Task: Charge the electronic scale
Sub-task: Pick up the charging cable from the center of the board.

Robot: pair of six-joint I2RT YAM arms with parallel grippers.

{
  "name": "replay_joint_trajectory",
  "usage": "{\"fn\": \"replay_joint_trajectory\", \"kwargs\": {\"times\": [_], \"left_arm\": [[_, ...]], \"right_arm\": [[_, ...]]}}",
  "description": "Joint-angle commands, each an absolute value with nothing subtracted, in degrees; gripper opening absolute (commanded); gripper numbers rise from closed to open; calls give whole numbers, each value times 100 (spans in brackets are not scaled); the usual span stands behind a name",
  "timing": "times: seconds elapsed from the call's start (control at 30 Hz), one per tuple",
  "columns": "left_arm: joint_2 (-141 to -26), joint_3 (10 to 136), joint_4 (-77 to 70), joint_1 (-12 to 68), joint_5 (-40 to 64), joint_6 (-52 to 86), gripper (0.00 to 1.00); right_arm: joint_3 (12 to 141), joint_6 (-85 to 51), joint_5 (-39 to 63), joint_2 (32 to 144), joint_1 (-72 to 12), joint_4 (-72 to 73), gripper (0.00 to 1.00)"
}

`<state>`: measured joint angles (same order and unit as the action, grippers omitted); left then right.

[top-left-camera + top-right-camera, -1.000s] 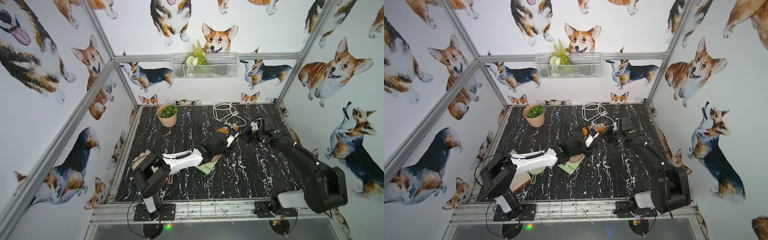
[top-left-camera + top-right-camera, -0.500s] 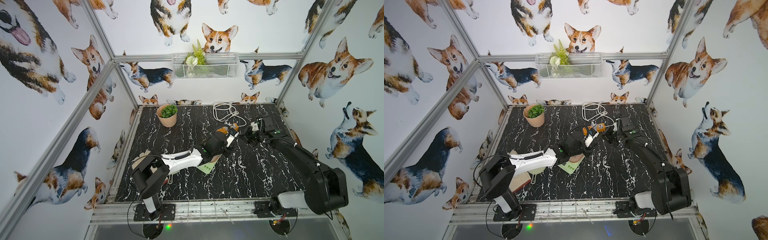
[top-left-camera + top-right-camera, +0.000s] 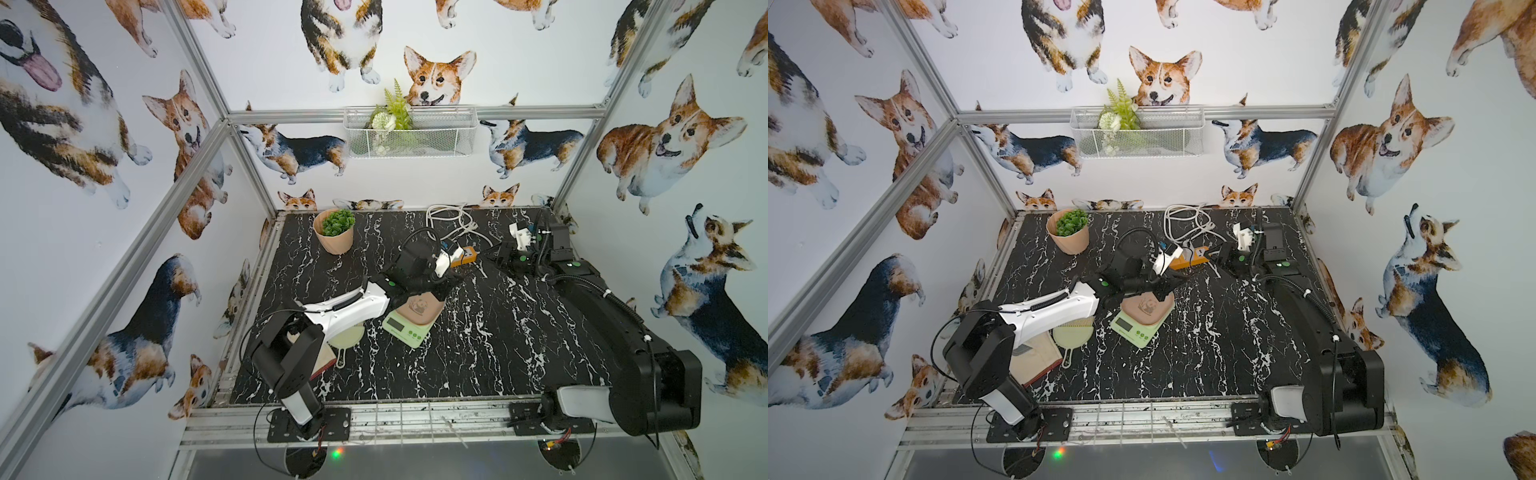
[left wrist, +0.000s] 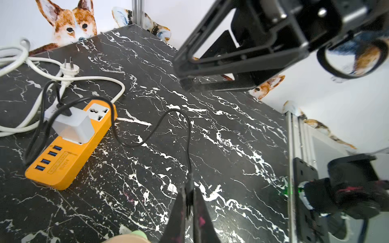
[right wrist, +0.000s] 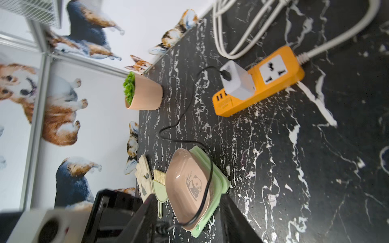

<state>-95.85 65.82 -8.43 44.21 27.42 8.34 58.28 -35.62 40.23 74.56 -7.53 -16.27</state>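
- Our left gripper has clamped the charging cable at its free end.
- Our right gripper has spread wide, releasing it; plugging the electronic scale comes next.

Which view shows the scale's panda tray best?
Right wrist view: the tray and panda are close, nearly whole. Both top views show it small, partly under the left arm; left wrist view, only a sliver.

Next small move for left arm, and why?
Likely ease the left gripper, shut on the free plug of the black cable, down toward the far edge of the electronic scale. The charger is already in the power strip, so only this end is unplugged. Port not visible.
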Motion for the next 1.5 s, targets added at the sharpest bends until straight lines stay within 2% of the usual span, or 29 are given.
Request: {"fn": "replay_joint_trajectory", "kwargs": {"times": [0.0,0.13,0.27,0.4,0.57,0.7,1.1,1.47], "left_arm": [[-9545,6826,-362,4063,4238,1096,5],[-9545,7087,82,3693,5074,1079,6],[-9545,7486,843,3456,5646,765,6],[-9545,7884,1698,3330,6012,354,6],[-9616,8320,2683,3316,6288,-185,6],[-9589,8280,2547,3252,6262,-84,6],[-9716,8373,2235,3234,6388,226,5],[-9841,8468,2213,3234,6398,282,5]], "right_arm": [[5812,-2723,5485,7349,-716,-569,49],[5575,-2591,6435,7267,-728,499,44],[5379,-2182,6789,7147,-841,1078,40],[5521,-1419,6855,7205,-1086,682,40],[6047,-151,6736,7399,-1469,-661,42],[6197,-109,6973,7565,-1523,-907,36],[6049,169,6642,7628,-1688,-1278,21],[6095,145,6926,7826,-1749,-1348,17]]}}
